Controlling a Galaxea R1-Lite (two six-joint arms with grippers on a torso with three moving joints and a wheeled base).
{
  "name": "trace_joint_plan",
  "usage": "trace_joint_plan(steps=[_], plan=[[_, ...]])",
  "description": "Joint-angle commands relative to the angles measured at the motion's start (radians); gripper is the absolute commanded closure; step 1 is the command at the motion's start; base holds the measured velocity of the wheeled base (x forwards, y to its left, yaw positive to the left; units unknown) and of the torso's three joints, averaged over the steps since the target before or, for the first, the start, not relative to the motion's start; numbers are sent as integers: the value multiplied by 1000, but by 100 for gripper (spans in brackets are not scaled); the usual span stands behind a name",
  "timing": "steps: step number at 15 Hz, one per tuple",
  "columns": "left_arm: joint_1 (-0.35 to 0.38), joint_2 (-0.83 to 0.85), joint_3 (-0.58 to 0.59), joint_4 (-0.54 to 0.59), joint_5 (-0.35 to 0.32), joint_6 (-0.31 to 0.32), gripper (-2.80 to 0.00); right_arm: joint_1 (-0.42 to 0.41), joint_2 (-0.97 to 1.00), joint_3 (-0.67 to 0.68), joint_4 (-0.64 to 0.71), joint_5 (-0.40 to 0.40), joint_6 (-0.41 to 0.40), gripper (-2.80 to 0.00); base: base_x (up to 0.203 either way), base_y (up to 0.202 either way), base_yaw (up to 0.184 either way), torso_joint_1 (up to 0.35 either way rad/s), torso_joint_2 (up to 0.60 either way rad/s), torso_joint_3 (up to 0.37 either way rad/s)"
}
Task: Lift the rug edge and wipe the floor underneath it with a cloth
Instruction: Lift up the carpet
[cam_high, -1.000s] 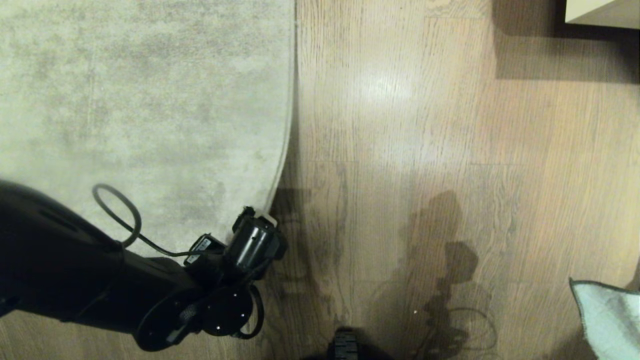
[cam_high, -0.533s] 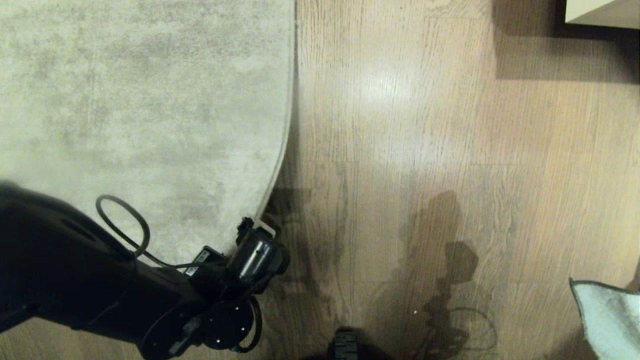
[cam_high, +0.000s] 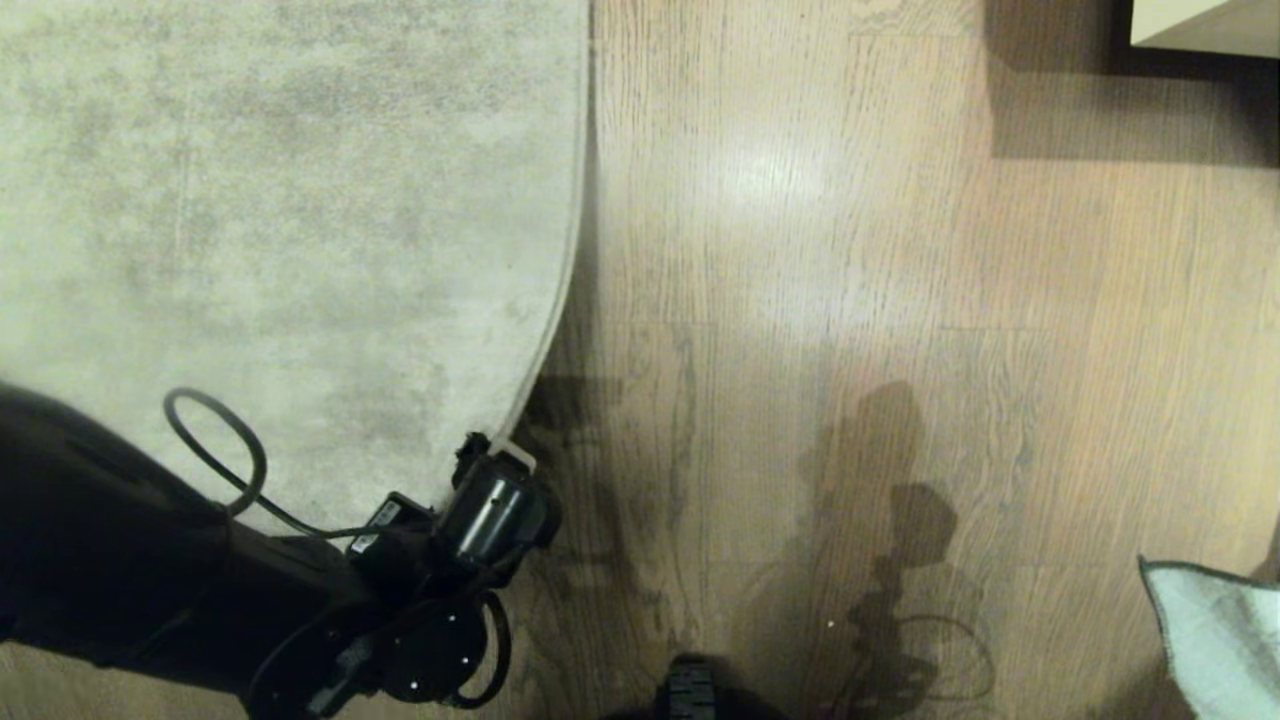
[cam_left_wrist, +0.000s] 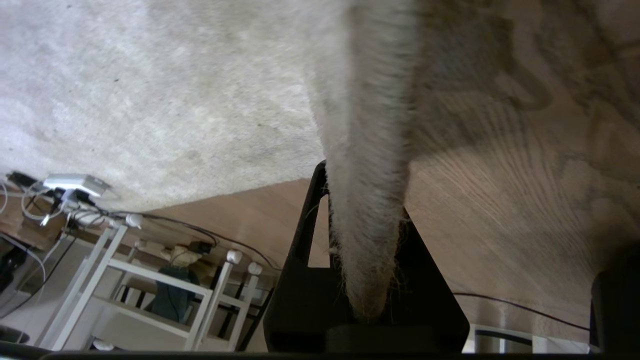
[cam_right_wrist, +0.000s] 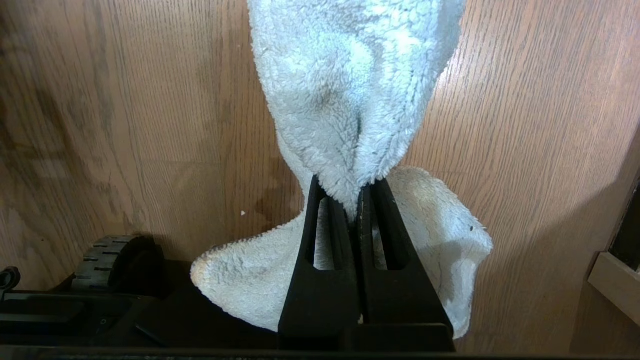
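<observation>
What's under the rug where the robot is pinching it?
Wooden floor shows beneath the lifted rug edge held in the left pincer. Further in, the rug lies flat and hides the floor.

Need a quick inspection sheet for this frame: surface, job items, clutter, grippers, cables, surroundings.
Surface: light brown wood-grain plank floor, slight sheen, arm shadows on it.
Job's things: mottled beige-grey short-pile rug edge pinched near its corner; pale mint-blue fluffy cloth hangs above the floor.
Clutter: nothing seen on the floor near the rug edge.
Grippers: left gripper at the rug's near corner, jaws shut on the rug edge; right gripper jaws shut on the cloth.
Cables: black looped cable on the left arm; thin dark cord on the floor past the rug.
Surroundings: white frame rack beyond the rug; pale furniture corner at the far right.
</observation>
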Motion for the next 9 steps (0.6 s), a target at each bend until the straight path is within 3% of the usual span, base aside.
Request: trace_joint_plan(steps=[1,5,8,9], plan=[[21,-43,1,-1,6,7,0,0,1,0,0,0,0,0,0,0,0,0,0,0],[84,-127,-23,85,-18,59,0,0,1,0,0,0,0,0,0,0,0,0,0,0],[136,-182,-35,103,-89,97,0,0,1,0,0,0,0,0,0,0,0,0,0,0],[158,-202,-40,101,-139,118,0,0,1,0,0,0,0,0,0,0,0,0,0,0]])
